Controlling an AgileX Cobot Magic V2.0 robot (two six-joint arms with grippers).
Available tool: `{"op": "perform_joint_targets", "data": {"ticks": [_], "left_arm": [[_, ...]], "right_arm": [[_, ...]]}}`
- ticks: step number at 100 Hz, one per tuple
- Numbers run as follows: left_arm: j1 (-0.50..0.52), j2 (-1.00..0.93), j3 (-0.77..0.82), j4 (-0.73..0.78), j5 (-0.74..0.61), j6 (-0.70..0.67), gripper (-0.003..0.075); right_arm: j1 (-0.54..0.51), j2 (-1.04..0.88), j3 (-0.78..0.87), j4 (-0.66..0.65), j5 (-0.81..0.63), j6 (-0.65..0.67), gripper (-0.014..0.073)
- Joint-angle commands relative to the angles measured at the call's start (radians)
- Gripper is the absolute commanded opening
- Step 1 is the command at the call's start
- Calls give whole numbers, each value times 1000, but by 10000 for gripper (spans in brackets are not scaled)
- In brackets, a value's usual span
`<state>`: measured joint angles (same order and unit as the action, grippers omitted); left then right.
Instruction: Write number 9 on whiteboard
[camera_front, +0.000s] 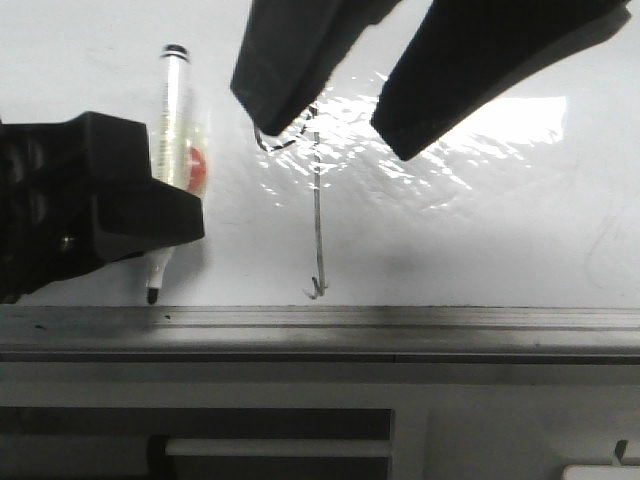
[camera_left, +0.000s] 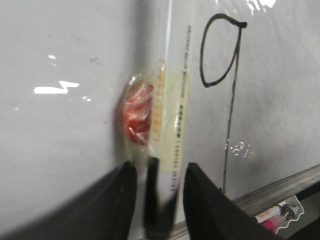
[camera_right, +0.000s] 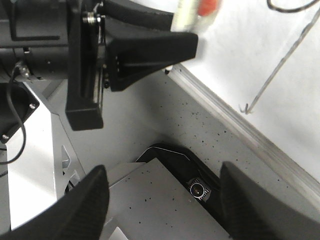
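The number 9 (camera_front: 317, 220) is drawn in thin black line on the whiteboard (camera_front: 480, 240); its loop is partly hidden behind my right finger. The left wrist view shows it whole (camera_left: 231, 115), and the right wrist view shows its stem (camera_right: 280, 65). A clear marker with a red patch behind it lies against the board, tip towards the rail. My left gripper (camera_front: 165, 235) straddles its lower end, jaws open with a gap on each side (camera_left: 157, 200). My right gripper (camera_front: 335, 135) hovers out in front of the board, wide open and empty (camera_right: 165, 210).
A grey metal rail (camera_front: 400, 325) runs along the board's near edge, with a dark cabinet front (camera_front: 200, 425) below it. Spare markers (camera_left: 275, 215) lie in a holder beyond the rail. A camera lens (camera_right: 198, 189) sits below the right gripper.
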<state>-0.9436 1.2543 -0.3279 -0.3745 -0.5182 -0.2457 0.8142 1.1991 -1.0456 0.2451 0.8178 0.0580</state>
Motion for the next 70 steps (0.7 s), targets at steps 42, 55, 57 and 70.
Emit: {"op": "perform_joint_targets", "data": {"ticks": [42, 55, 57, 70], "left_arm": [[4, -129, -14, -30, -17, -4, 389], [4, -228, 21, -5, -13, -2, 386], [4, -246, 30, 2, -13, -2, 384], [4, -362, 85, 54, -8, -6, 253]], "right_arm": [[3, -206, 12, -169, -164, -3, -64], [3, -343, 130, -214, -310, -3, -62], [3, -359, 155, -219, -327, -3, -62], [3, -535, 317, -239, -477, -3, -62]]}}
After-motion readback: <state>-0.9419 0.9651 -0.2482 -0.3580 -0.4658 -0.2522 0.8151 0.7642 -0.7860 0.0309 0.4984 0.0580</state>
